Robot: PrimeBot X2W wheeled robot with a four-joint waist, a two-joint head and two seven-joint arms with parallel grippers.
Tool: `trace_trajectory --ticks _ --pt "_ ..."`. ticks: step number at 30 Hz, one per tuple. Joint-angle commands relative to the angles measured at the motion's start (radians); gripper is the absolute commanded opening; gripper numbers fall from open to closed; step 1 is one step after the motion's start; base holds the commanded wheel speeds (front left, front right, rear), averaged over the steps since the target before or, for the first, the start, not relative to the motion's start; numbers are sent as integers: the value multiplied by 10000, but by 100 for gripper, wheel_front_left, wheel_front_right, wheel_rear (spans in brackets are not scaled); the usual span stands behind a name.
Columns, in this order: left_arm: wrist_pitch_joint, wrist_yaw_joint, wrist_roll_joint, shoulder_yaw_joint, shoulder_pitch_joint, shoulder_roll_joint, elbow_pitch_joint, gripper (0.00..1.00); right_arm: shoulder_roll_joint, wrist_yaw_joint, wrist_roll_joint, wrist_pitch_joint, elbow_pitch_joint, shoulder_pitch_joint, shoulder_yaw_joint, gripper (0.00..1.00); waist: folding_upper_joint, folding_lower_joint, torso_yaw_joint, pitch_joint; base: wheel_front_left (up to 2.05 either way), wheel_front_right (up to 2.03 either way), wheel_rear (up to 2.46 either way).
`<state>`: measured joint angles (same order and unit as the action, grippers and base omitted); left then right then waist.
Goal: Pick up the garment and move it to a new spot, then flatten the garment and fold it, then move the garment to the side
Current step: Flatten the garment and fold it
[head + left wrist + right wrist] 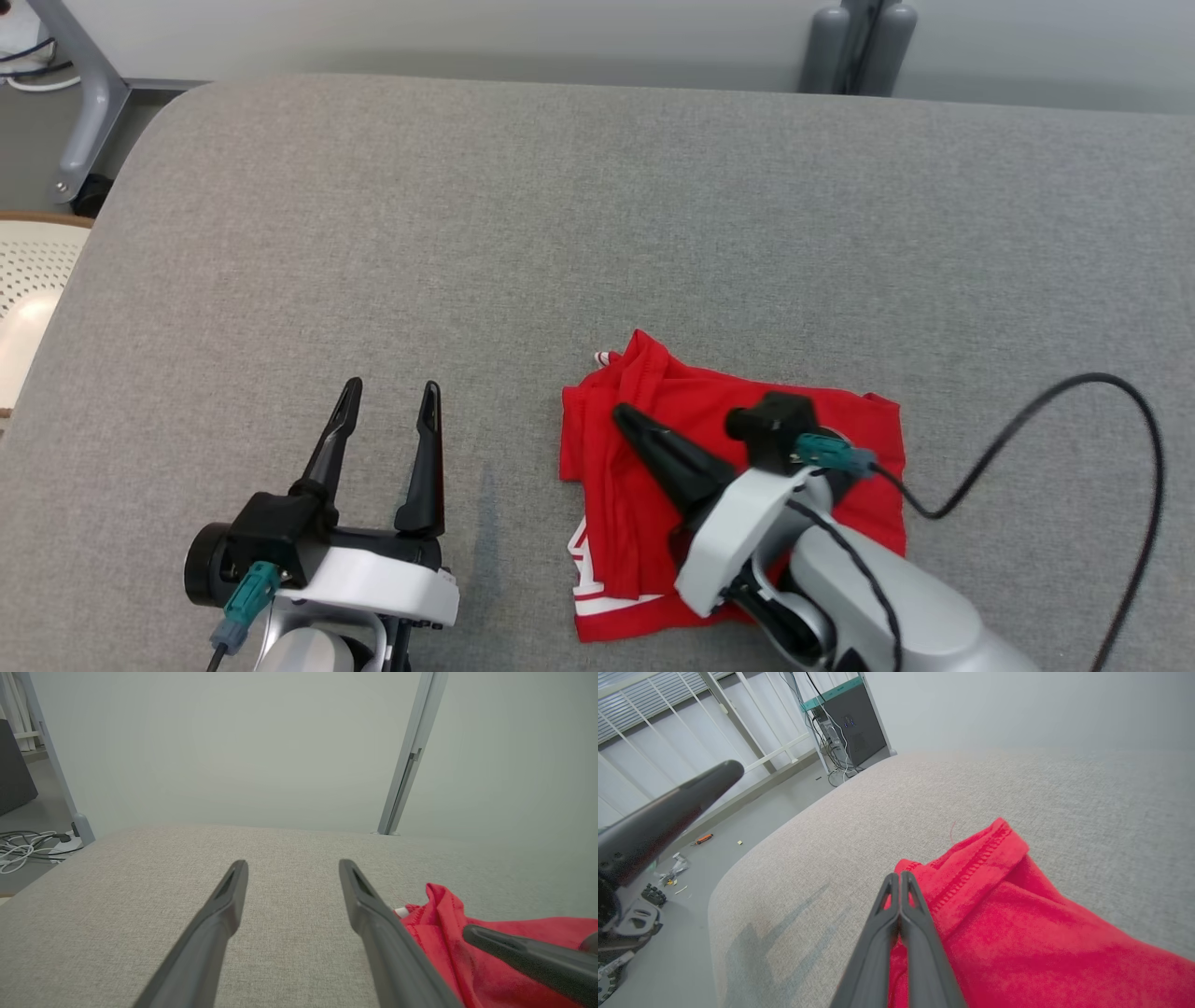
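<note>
The likeliest trouble is the right hand [625,417] dragging the cloth. Its fingers are pressed together with no fabric visibly between them, tips low over the red shirt [607,509]. A sweep from there could push the layers into a heap or pull the fold open instead of smoothing it. Nothing pins the shirt, so I judge the whole bundle could slide toward the left hand [390,385]. That hand hangs with its fingers spread wide and empty above the bare tabletop [597,205], off to the left of the right hand. The black cable [1144,439] looping out behind the right wrist could also catch the shirt's near edge if the arm swings.

The shirt lies under and around the right hand as a rough square of several layers. White print shows at its near-left corner. A hemmed corner stands turned up just beyond the fingertips, and long creases run beside them.
</note>
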<state>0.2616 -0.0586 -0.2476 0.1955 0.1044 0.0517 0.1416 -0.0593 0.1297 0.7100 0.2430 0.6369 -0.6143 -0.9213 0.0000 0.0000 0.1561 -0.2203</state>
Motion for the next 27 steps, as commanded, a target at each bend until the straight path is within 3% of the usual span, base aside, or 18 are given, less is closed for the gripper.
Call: trace_trajectory --ticks 1,4,5,7,8,20,27 --pt "42 -22 33 -60 -103 26 -12 100 -235 19 -172 125 -185 170 256 0 0 0 -56 63 0 0 0" --pt "42 -22 66 -118 -118 27 -34 100 -598 19 -574 205 -837 641 1087 0 0 0 -169 163 0 0 0" --pt "42 -14 80 -137 -129 27 -35 100 -700 19 -710 224 -1075 826 1418 18 0 0 -203 200 0 0 0" --pt "42 5 107 -164 -175 28 -41 100 -890 19 -1020 229 -1519 1242 2151 69 0 0 -275 267 0 0 0" --pt "42 12 111 -187 -200 30 -46 100 -959 19 -1208 229 -1789 1444 2584 100 0 0 -309 303 0 0 0" --pt "43 18 207 -405 -371 194 -172 100 -1047 17 -3265 229 -4559 4095 7174 100 0 0 -666 641 0 0 0" --pt "30 -56 221 -471 -722 335 -207 100 -919 17 -3927 -92 -5577 5305 8692 100 0 0 -926 1030 0 0 0"
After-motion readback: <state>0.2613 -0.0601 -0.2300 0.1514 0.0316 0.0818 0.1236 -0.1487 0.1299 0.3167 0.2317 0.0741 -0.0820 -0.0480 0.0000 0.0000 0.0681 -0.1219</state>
